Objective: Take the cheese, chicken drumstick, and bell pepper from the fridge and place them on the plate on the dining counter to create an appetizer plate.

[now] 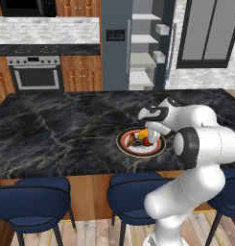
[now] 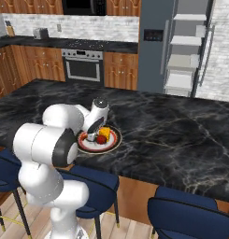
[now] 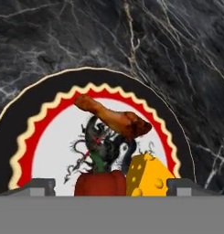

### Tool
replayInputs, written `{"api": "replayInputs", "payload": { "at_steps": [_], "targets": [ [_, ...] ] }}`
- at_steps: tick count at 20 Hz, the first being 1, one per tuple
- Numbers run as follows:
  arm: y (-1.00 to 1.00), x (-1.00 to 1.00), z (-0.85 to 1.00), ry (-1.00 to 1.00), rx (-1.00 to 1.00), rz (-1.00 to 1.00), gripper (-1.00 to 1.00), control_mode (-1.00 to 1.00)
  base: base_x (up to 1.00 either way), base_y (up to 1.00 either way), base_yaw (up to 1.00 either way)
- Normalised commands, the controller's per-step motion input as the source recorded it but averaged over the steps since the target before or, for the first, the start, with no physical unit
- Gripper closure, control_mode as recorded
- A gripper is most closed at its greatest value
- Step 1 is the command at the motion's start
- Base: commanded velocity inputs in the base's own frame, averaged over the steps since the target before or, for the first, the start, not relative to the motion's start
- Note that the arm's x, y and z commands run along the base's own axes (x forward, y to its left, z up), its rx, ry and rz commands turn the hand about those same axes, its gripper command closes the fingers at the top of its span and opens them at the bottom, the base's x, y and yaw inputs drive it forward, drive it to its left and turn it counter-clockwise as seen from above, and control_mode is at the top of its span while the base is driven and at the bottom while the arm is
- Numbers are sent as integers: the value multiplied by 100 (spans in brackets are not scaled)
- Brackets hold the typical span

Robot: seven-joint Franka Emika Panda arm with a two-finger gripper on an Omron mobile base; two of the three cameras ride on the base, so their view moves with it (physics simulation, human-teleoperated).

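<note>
dining counter (image 1: 52, 125) | arm bent low – pincer (image 3: 106, 186) spread over plate (image 3: 49, 151) – bell pepper (image 3: 100, 183) between tips

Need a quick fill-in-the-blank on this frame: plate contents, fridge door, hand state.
The plate holds ___ food items.
The yellow wedge beside the bell pepper is the ___.
The fridge door stands ___.
The hand, jaws spread wide over the plate, holds ___.

Missing words: three; cheese; open; nothing.
</note>
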Motion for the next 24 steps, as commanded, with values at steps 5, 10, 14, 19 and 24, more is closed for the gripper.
{"api": "replayInputs", "payload": {
  "at_steps": [5,10,14,19,24],
  "targets": [
    [-17,-88,94,-19,0,0,-100,-100,0,0,0],
    [-34,-100,91,-42,0,0,-100,-100,0,0,0],
    [-37,-100,90,-31,0,-2,-100,-100,0,0,0],
    [-44,-87,59,-4,0,-6,-100,-100,0,0,0],
    [-49,-67,55,0,0,-6,-100,-100,0,0,0]
  ]
}}
